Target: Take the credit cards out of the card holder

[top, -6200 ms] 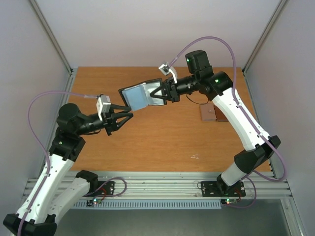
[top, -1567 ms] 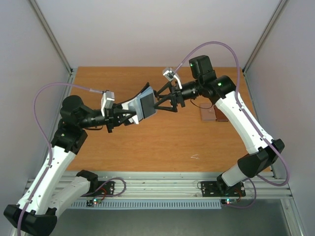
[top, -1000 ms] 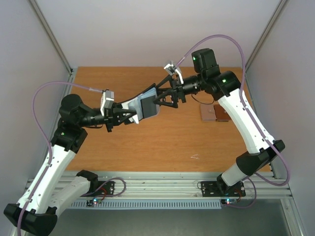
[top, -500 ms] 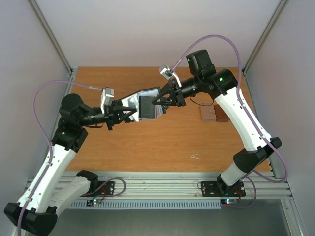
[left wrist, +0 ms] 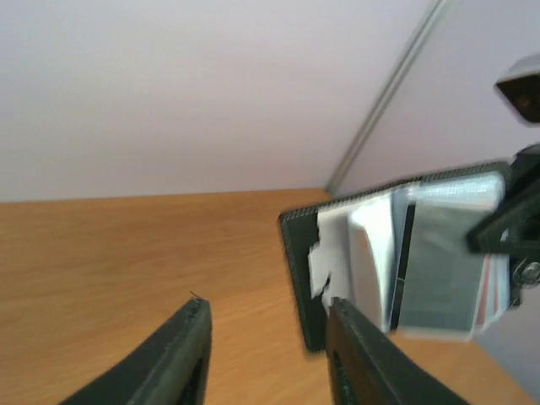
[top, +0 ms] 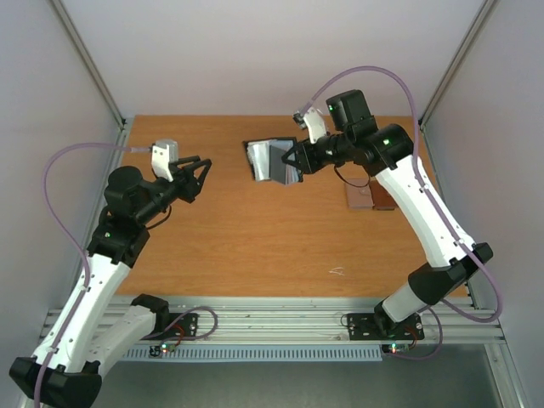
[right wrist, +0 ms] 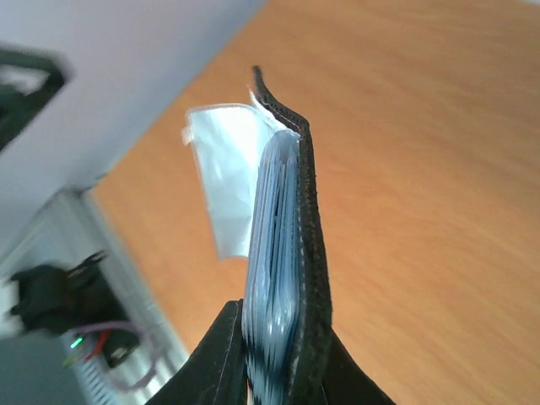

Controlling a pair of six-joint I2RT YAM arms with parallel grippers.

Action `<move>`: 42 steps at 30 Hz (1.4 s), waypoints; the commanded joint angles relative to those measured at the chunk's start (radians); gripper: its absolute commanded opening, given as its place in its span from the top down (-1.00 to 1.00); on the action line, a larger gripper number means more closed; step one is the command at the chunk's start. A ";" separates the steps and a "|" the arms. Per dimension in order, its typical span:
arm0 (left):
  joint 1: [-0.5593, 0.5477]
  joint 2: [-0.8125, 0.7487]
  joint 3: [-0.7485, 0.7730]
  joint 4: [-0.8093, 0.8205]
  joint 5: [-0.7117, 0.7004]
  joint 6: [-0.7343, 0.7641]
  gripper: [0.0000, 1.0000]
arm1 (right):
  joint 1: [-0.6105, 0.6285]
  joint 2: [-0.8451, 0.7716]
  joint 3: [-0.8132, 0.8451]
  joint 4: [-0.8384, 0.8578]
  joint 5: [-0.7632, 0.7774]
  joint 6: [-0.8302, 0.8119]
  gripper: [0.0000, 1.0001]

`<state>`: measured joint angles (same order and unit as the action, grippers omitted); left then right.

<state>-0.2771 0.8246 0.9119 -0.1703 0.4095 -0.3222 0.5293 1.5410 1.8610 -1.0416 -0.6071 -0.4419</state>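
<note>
My right gripper (top: 293,163) is shut on the card holder (top: 272,159), a black folding wallet with pale blue-grey pockets, and holds it above the table. In the right wrist view the holder (right wrist: 283,253) stands edge-on between my jaws, with a pale pocket flap sticking out. The credit cards are hidden inside; only a reddish edge shows at the holder's right in the left wrist view (left wrist: 491,291). My left gripper (top: 195,174) is open and empty, well left of the holder. In the left wrist view the holder (left wrist: 388,253) shows past my right fingertip.
A brown two-tone wallet-like piece (top: 371,197) lies on the wooden table (top: 255,246) under my right forearm. A small pale scrap (top: 337,272) lies near the front. Grey walls close in the back and sides.
My left gripper let go of the holder and drew back to the left. My right gripper carried the holder slightly down and to the right.
</note>
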 commanded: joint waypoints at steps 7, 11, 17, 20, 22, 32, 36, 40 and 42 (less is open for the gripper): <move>-0.038 0.023 -0.052 0.209 0.390 -0.071 0.48 | 0.201 0.110 0.206 -0.092 0.471 0.038 0.98; -0.060 0.048 -0.062 0.187 0.381 -0.140 0.44 | 0.208 0.095 0.185 -0.015 0.288 -0.008 0.97; -0.050 0.034 -0.074 0.189 0.323 -0.180 0.56 | 0.209 0.046 0.112 0.058 0.081 -0.069 0.98; -0.050 0.039 -0.066 0.193 0.349 -0.173 0.56 | 0.208 0.049 0.110 0.074 -0.030 -0.078 0.97; -0.050 0.039 -0.061 0.188 0.341 -0.165 0.56 | 0.208 0.044 0.104 0.094 -0.119 -0.087 0.98; -0.050 0.032 -0.068 0.257 0.467 -0.132 0.61 | 0.209 0.029 0.086 0.108 -0.287 -0.153 0.98; -0.055 0.044 -0.057 0.339 0.575 -0.142 0.98 | 0.209 0.053 0.089 0.132 -0.268 -0.124 0.98; -0.056 0.037 -0.050 0.356 0.614 -0.125 0.99 | 0.201 0.046 0.064 0.165 -0.251 -0.113 0.97; -0.055 0.025 -0.057 0.364 0.601 -0.128 0.99 | 0.186 0.030 0.034 0.184 -0.255 -0.103 0.78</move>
<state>-0.3115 0.8585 0.8429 0.0719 0.9329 -0.4599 0.6994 1.5841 1.9354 -0.9771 -0.7795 -0.5594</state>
